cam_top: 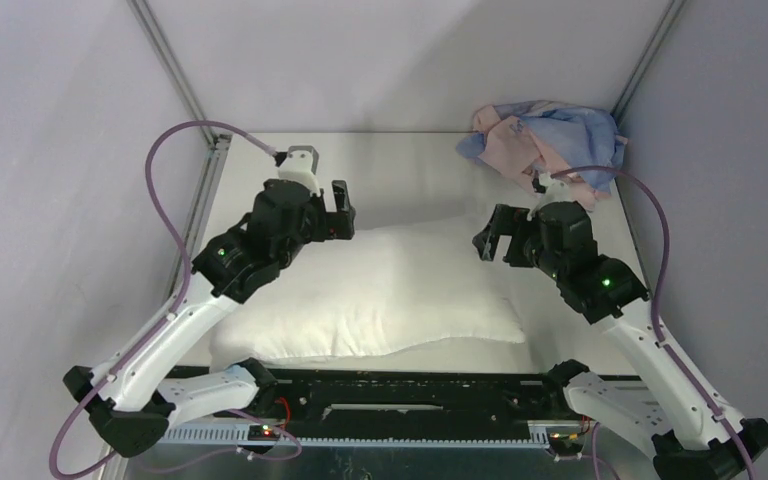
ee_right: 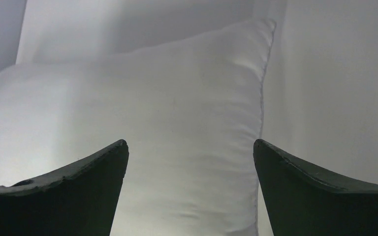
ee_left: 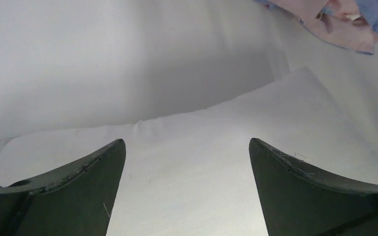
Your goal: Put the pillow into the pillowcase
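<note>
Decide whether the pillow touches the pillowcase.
Apart. The top view shows bare table between the pillow and the crumpled pillowcase in the far right corner.

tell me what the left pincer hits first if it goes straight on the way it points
Most likely the pillow: it fills the view ahead of the open left pincer, though depth is unclear.

Soft matt white cloth pillow [cam_top: 380, 295]; thin crumpled pink-blue fabric pillowcase [cam_top: 545, 140]
</note>
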{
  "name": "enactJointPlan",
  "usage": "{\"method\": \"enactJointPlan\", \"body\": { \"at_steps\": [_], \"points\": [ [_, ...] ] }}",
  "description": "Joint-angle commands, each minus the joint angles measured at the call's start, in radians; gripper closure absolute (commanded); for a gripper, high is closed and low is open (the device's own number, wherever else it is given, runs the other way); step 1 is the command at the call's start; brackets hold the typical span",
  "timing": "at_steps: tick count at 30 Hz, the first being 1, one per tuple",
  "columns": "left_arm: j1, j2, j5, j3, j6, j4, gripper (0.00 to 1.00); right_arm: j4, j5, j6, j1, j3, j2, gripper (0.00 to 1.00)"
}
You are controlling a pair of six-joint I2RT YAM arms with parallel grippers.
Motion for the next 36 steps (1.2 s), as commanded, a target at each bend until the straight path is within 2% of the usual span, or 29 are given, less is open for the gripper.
{"method": "enactJointPlan", "body": {
  "at_steps": [1, 10, 16, 20, 25, 28, 31, 33, 36],
  "points": [
    [-0.009, -0.001, -0.03, -0.033, -0.047, 0.003, 0.02, -0.027, 0.006, 0.015, 0.012, -0.02, -0.045, 0.0],
    [-0.013, -0.031, -0.058, -0.101, -0.145, -0.075, 0.02, -0.098, 0.023, 0.003, 0.007, -0.031, -0.052, 0.0],
    [-0.025, -0.074, 0.085, -0.22, -0.237, -0.094, 0.02, -0.166, 0.039, -0.009, 0.007, -0.039, -0.023, 0.0],
    [-0.098, -0.061, 0.149, -0.28, -0.308, -0.135, 0.02, -0.169, -0.013, -0.005, 0.011, -0.088, 0.012, 0.0],
    [-0.12, -0.04, 0.277, -0.434, -0.406, -0.055, 0.02, -0.12, -0.08, 0.043, 0.053, -0.191, 0.02, 0.0],
    [-0.026, 0.027, 0.354, -0.515, -0.419, 0.011, 0.02, -0.054, -0.125, 0.11, 0.117, -0.259, 0.037, 0.0],
    [0.139, 0.115, 0.393, -0.544, -0.381, 0.103, 0.02, 0.06, -0.129, 0.19, 0.233, -0.327, 0.085, 0.0],
    [0.251, 0.189, 0.375, -0.494, -0.34, 0.143, 0.02, 0.165, -0.135, 0.236, 0.299, -0.358, 0.151, 0.0],
    [0.376, 0.319, 0.326, -0.333, -0.292, 0.156, 0.02, 0.385, -0.165, 0.267, 0.336, -0.361, 0.32, 0.0]
  ]
}}
